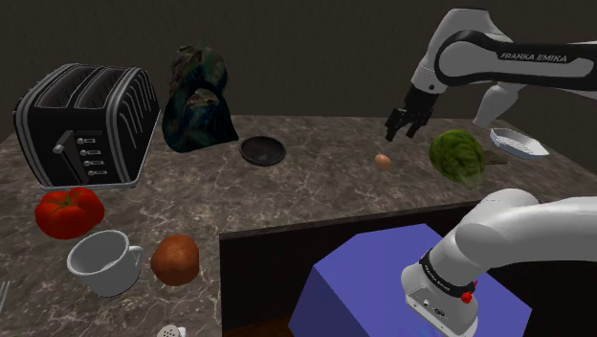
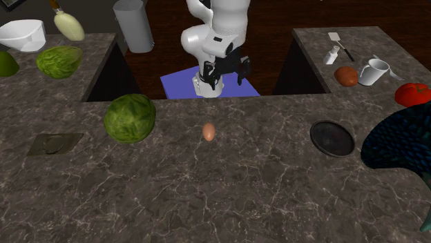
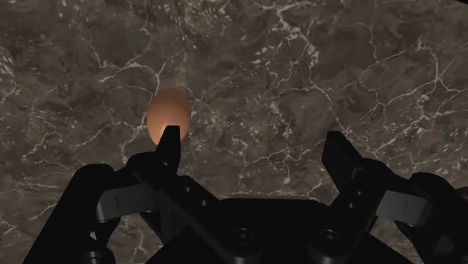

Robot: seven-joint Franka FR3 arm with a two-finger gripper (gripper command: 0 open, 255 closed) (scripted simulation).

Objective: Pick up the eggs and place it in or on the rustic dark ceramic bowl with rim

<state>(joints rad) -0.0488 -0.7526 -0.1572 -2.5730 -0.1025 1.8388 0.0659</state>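
- The gripper point(image 3: 252, 139) hangs over the counter point(image 3: 322, 60), fingers spread wide, holding nothing.
- The egg point(image 3: 168, 112) lies just beyond one fingertip, bare stone around it.
- The bowl point(image 1: 262, 150) sits well apart, open counter between.

Franka arm reaching out, gripper open

The white arm point(image 1: 521, 225) comes up from the shoulder view's lower right and bends at a dark joint. Its upper link point(image 1: 536, 59), the one lettered FRANKA EMIKA, runs across toward that view's left, and there the wrist tips the black gripper point(image 1: 406, 125) down. In the second exterior view the arm looks folded over itself, with the gripper point(image 2: 224, 72) hanging low in front of it. In the wrist view the two black fingers point(image 3: 169, 146) stand well apart.
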